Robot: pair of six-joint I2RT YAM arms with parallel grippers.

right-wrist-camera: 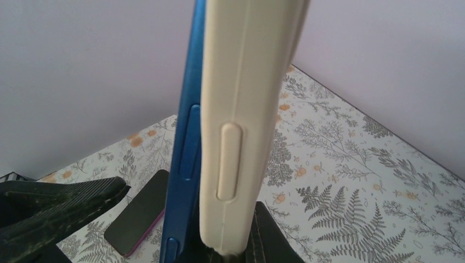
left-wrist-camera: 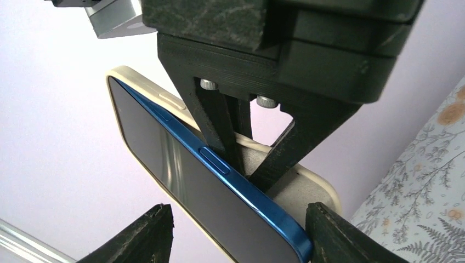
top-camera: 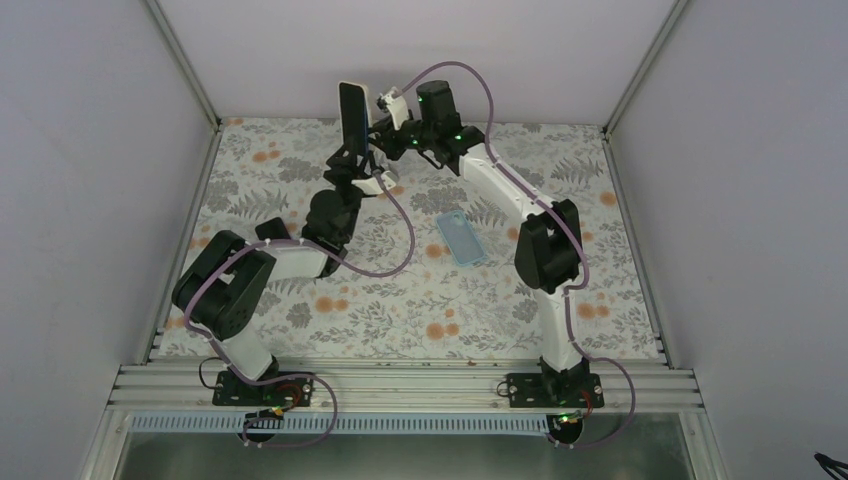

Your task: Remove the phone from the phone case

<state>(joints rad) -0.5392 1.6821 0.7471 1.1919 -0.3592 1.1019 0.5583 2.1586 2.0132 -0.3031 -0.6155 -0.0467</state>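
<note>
Floral-printed table cover with grey ferns and orange blossoms, walled on three sides by plain lilac-grey panels, with a ribbed aluminium rail carrying both arm bases along the near edge. From above, a pale blue empty case lies flat mid-table. The right wrist view shows a dark slab with a magenta rim lying on the cloth. The blue-railed, dark-screened phone is held aloft over the far part of the table. Its long axis is upright and the screen faces the near edge. The cream rubbery phone case still backs the phone, and its side wall stands off the blue rail. The right gripper is pinched together on the case's wall. The left gripper straddles the phone's lower end with its fingers apart, and a gap shows on the screen side
</note>
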